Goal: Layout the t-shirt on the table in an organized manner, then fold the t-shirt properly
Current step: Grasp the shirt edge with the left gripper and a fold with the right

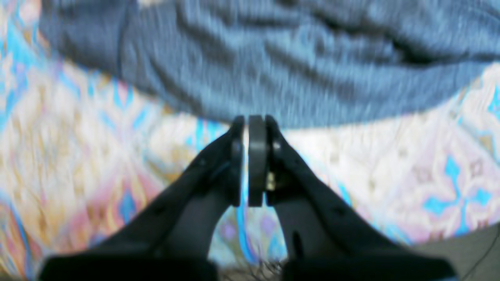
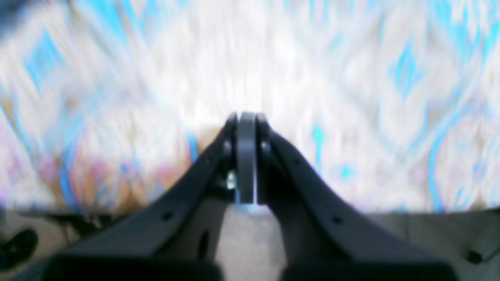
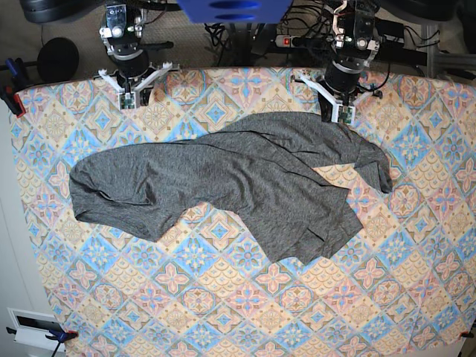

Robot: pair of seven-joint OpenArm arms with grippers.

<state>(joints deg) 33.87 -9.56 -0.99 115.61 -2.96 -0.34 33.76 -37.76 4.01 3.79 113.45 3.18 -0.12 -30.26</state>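
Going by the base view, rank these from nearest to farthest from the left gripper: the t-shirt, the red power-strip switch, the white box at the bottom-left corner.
1. The t-shirt: its upper edge lies right by the left gripper, toward the table's middle.
2. The red power-strip switch: behind the table, beyond its far edge.
3. The white box: at the opposite near corner, off the table.

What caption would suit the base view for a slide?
Crumpled grey t-shirt sprawled across the patterned table, both grippers shut and empty at the far edge.
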